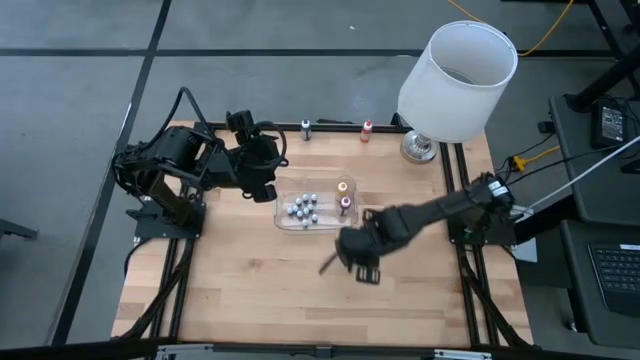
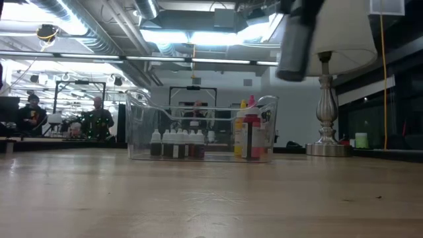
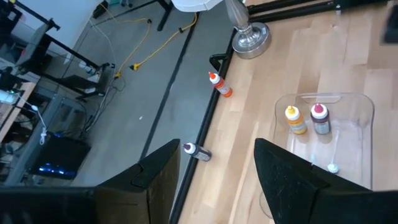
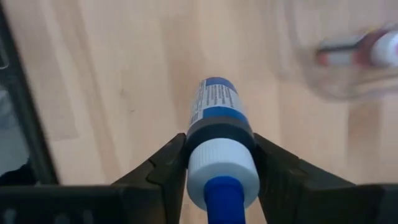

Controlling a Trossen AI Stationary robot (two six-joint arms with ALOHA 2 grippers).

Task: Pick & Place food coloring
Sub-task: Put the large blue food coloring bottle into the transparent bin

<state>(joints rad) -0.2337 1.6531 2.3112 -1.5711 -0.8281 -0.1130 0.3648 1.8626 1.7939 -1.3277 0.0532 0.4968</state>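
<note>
Currently, a blue food coloring bottle (image 4: 219, 134) is held in the right gripper (image 4: 219, 168), whose jaws are clamped on the bottle's neck just below the white cap. In the right wrist view the bottle's long axis is seen to run straight out ahead of the jaws, in line with them, label end pointing away over bare wood.

In the high view the right gripper (image 1: 357, 252) is found just below and right of centre, over the table (image 1: 240, 290). The clear tray (image 1: 283, 222) lies up and to the left of it, near but apart. Inside the tray, the yellow bottle (image 1: 343, 186) and the dark purple bottle (image 1: 345, 203) are seen standing upright at its right end, with a cluster of small pale-capped bottles (image 1: 303, 209) at its left part. Two further bottles, one dark (image 1: 306, 129) and one red-orange (image 1: 367, 130), are left along the table's upper edge, beside the lamp (image 1: 452, 80).

The left gripper (image 3: 214, 180) is parked at the tray's left end, jaws apart and holding nothing.

If the tray is the goal, the coming move is judged to be a short carry up and left by the right arm, ending above the open part of the tray.
</note>
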